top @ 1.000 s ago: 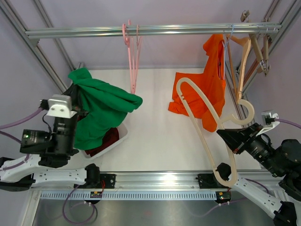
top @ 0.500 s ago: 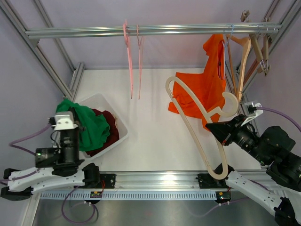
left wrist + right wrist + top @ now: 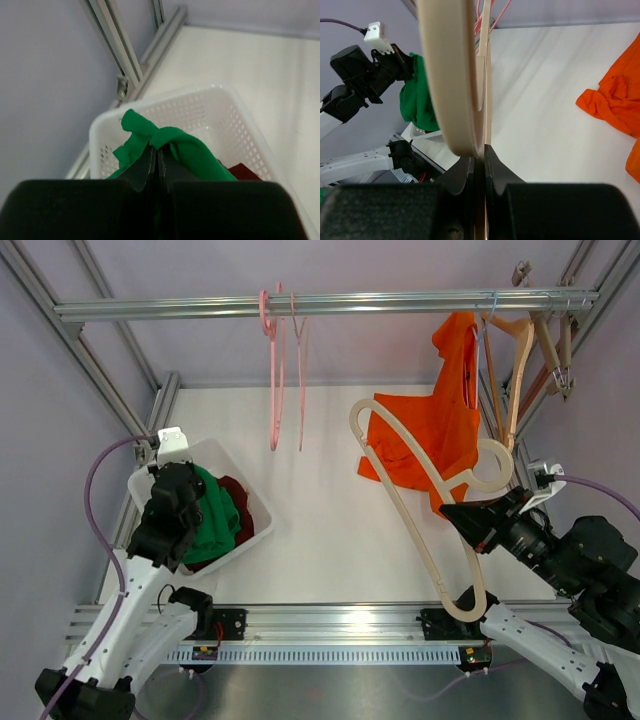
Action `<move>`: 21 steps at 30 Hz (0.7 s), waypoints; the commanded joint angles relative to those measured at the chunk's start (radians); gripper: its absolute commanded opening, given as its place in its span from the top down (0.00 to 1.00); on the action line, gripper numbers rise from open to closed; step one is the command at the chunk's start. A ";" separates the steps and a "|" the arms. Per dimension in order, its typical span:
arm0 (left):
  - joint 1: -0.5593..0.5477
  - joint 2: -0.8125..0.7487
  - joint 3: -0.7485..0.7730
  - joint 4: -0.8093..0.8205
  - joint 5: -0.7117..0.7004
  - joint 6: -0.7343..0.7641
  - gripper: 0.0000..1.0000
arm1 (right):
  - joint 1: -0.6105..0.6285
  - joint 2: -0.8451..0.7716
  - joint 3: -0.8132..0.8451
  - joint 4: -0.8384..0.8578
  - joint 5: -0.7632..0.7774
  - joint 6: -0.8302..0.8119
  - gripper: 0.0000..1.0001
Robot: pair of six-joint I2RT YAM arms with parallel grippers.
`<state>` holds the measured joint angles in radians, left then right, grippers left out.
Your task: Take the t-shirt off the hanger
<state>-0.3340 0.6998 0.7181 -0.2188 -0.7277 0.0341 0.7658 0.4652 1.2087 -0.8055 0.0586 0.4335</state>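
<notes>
A green t-shirt (image 3: 215, 520) lies in the white basket (image 3: 258, 512) at the left. My left gripper (image 3: 190, 515) points almost sideways over the basket, shut on a fold of the green t-shirt (image 3: 190, 152), its tips (image 3: 154, 150) pinching the cloth. My right gripper (image 3: 452, 510) is shut on a bare beige wooden hanger (image 3: 415, 540) and holds it above the table at the right. In the right wrist view the hanger (image 3: 447, 75) rises from the closed jaws of the gripper (image 3: 482, 150). No shirt is on this hanger.
An orange t-shirt (image 3: 440, 430) hangs from the rail (image 3: 330, 306) at the back right, next to wooden hangers (image 3: 520, 350). Pink hangers (image 3: 280, 370) hang at the rail's middle. A dark red garment (image 3: 235, 495) lies in the basket. Frame posts stand at both sides.
My left gripper has brought the green t-shirt down from above the basket into it. My right gripper has carried the hanger a little back and left.
</notes>
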 commanded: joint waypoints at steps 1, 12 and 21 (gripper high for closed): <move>0.096 0.049 0.063 -0.105 0.174 -0.241 1.00 | 0.003 -0.008 0.017 0.034 -0.020 -0.047 1.00; 0.360 0.109 -0.058 -0.280 0.488 -0.752 1.00 | 0.003 -0.005 -0.067 0.126 -0.088 -0.018 1.00; 0.374 0.138 -0.255 -0.140 0.427 -0.881 0.93 | 0.003 0.072 -0.158 0.190 0.004 -0.012 1.00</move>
<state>0.0277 0.8154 0.5240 -0.3897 -0.3084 -0.7662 0.7658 0.5068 1.0695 -0.7128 0.0292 0.4156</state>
